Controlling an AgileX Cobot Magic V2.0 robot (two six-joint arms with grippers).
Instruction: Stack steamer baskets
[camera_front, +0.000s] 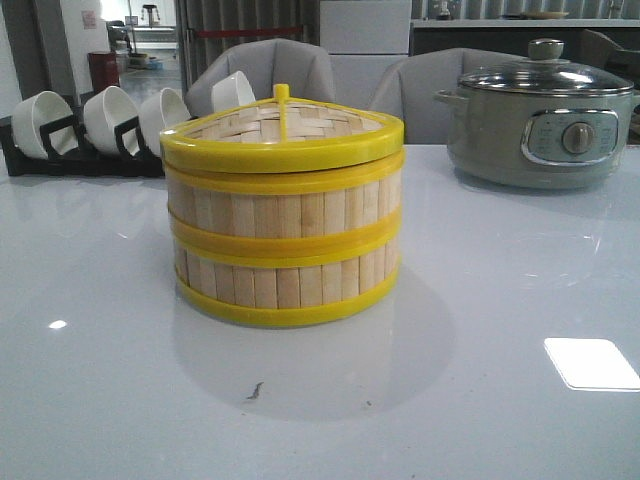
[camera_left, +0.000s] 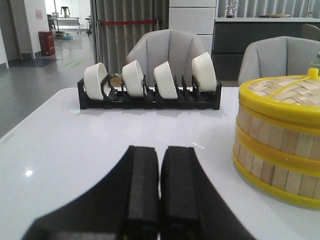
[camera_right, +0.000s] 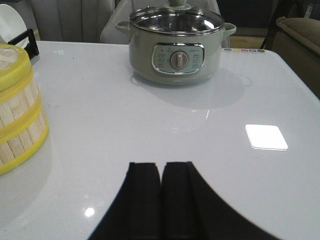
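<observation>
Bamboo dominates the front view: two round steamer baskets of pale upright slats with yellow rims (camera_front: 285, 245) are seen stacked one on the other at the middle of the glossy white table (camera_front: 480, 380), and the stack is capped by a yellow-rimmed woven bamboo lid (camera_front: 282, 132) with a small yellow knob. Behind the stack on the left, white bowls (camera_front: 110, 118) are held on edge in a black rack (camera_front: 60, 150). At the far right a grey electric pot with a glass lid and a round dial (camera_front: 545, 125) is set well apart from the stack. Neither arm is shown in this view.

From the left wrist view, the left gripper (camera_left: 160, 195) is seen low over the table with its two black fingers pressed together and nothing between them. The stacked baskets are shown near it but apart from it, and the four bowls in the rack stand across the table beyond.

From the right wrist view, the right gripper (camera_right: 160, 200) is likewise seen with its fingers brought together, empty, above bare tabletop. An edge of the basket stack is caught at the side of the picture, well apart from the fingers, and the grey pot is seen farther across the table, beside a bright square reflection (camera_right: 266, 136).
</observation>
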